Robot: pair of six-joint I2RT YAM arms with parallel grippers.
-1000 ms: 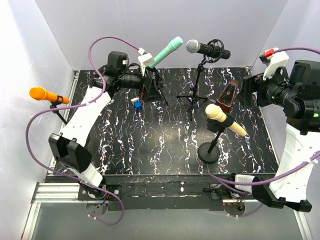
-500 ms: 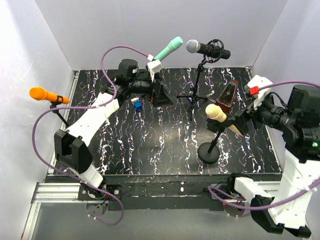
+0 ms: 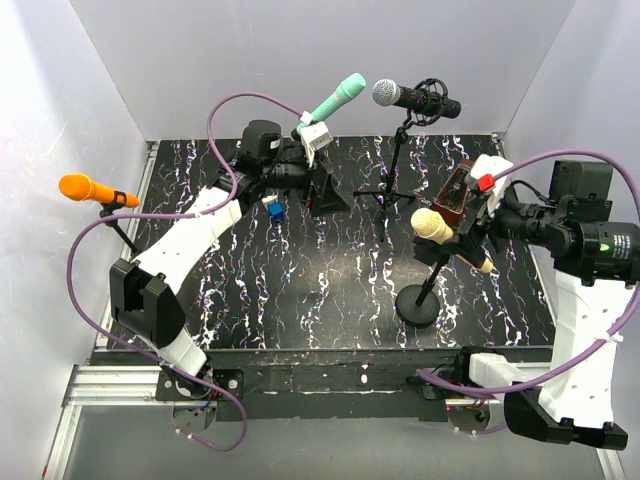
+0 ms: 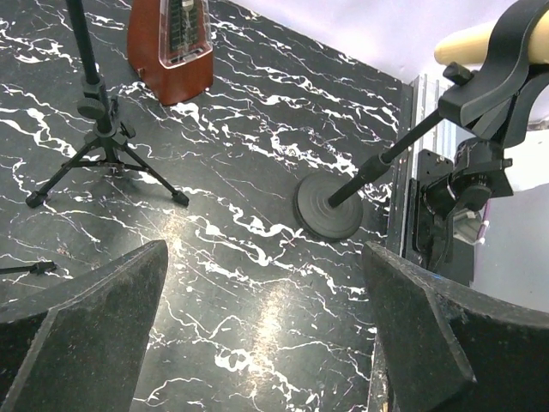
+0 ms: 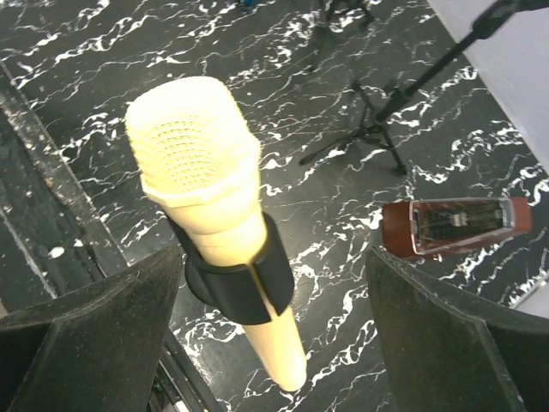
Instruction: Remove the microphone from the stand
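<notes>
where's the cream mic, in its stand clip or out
In: the black clip wraps the cream microphone; the open right tool sits either side.

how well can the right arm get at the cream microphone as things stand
Probably yes: the right gripper is open and lined up on the cream microphone, nothing between them. Only the black clip holds it.

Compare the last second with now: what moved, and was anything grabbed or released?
The right gripper swung in from the right edge to the cream microphone, open jaws lined up on it, nothing gripped. The left gripper drifted slightly right at the back, open and empty. The microphone, its stand and the metronome stayed put.
</notes>
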